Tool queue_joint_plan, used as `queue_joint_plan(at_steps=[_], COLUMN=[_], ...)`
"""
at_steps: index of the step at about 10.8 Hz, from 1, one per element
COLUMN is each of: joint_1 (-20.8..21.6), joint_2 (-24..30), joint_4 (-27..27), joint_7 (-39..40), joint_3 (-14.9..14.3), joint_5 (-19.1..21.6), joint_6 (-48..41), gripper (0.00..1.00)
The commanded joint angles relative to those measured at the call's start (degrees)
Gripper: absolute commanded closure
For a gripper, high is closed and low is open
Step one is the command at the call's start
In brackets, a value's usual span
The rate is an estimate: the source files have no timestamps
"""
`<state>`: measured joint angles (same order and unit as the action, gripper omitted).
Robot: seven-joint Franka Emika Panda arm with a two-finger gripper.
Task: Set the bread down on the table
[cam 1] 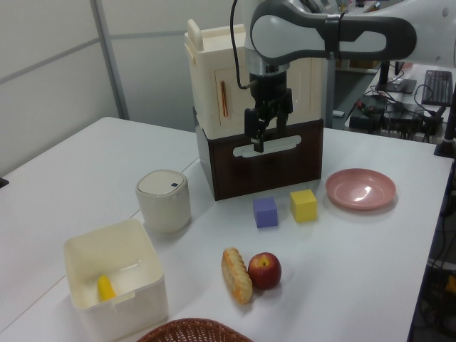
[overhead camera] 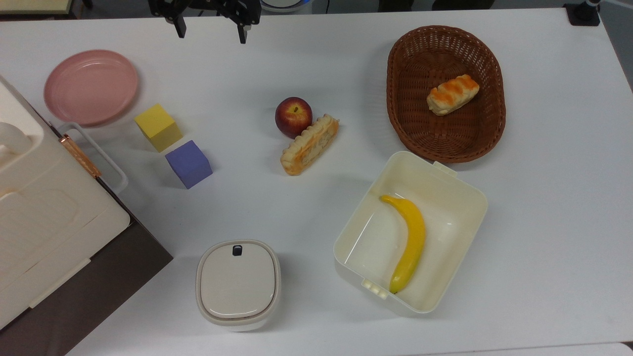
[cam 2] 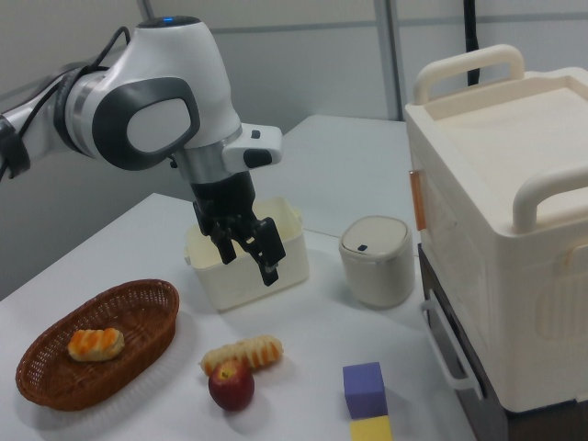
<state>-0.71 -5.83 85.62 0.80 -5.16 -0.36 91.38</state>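
Note:
The bread (overhead camera: 309, 145) is a long ribbed beige stick with an orange-tan side. It lies flat on the white table (overhead camera: 544, 198), its long side touching a red apple (overhead camera: 293, 116). In the left view the bread (cam 1: 236, 274) lies left of the apple (cam 1: 264, 270); in the right view the bread (cam 2: 243, 352) rests just behind the apple (cam 2: 231, 386). My gripper (overhead camera: 210, 28) hangs open and empty high above the table, well away from the bread toward the top view's upper left. The gripper (cam 1: 262, 137) (cam 2: 248, 261) holds nothing.
A brown wicker basket (overhead camera: 489, 128) holds a glazed pastry (overhead camera: 453, 94). A cream box (overhead camera: 460, 198) contains a banana (overhead camera: 410, 242). A pink plate (overhead camera: 91, 86), yellow cube (overhead camera: 158, 127), purple cube (overhead camera: 188, 163), lidded canister (overhead camera: 238, 283) and a large cream case (overhead camera: 44, 222) occupy the top view's left.

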Motion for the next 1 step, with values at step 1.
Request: queue_joint_plan(at_steps=[1], joint_1=[0.8], joint_2=[0.8], joint_4=[1.0], joint_7=[0.8], joint_3=[-0.2], joint_5=[-2.8], joint_6=[-0.6], gripper=[0.0])
